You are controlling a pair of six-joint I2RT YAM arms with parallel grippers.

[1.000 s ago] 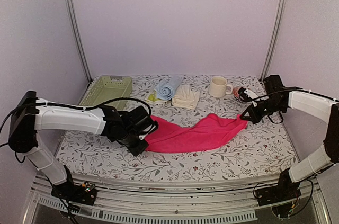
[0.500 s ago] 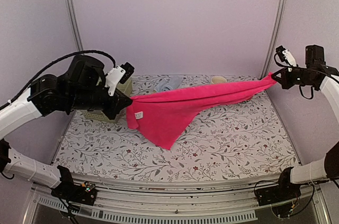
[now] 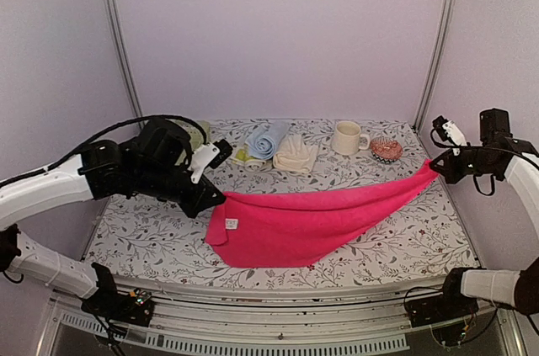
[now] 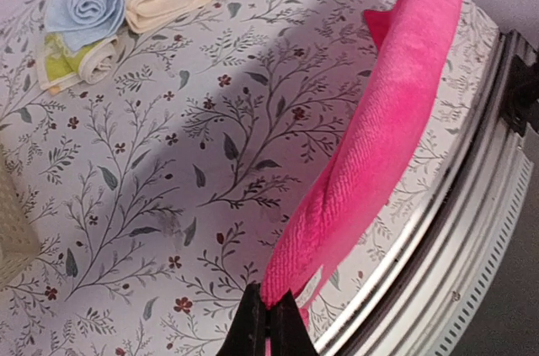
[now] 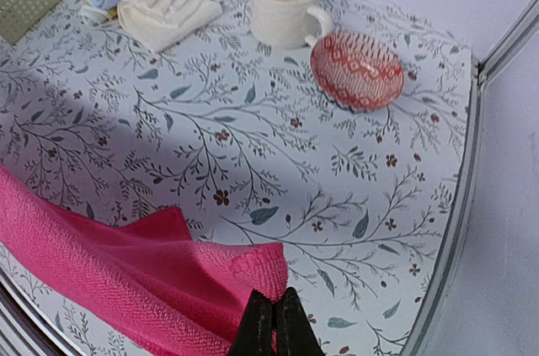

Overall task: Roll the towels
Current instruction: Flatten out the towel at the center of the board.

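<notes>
The left end effector [image 3: 216, 201] is clenched on one corner of the hot pink towel [image 3: 303, 225]. The right end effector [image 3: 434, 167] is clenched on the opposite corner. Both corners are lifted above the flowered worktop [image 3: 404, 238], and the right one is higher. The towel hangs between them as a long band, and its lower middle part seems to lie on the worktop near the front edge. At the back, the light blue towel [image 3: 267, 139] is rolled. It lies just beside the cream-white towel [image 3: 295, 154] and the pale yellow-green towel [image 3: 244, 156]. To their right stand a cream mug [image 3: 347, 137] and a red patterned bowl [image 3: 387, 149].
</notes>
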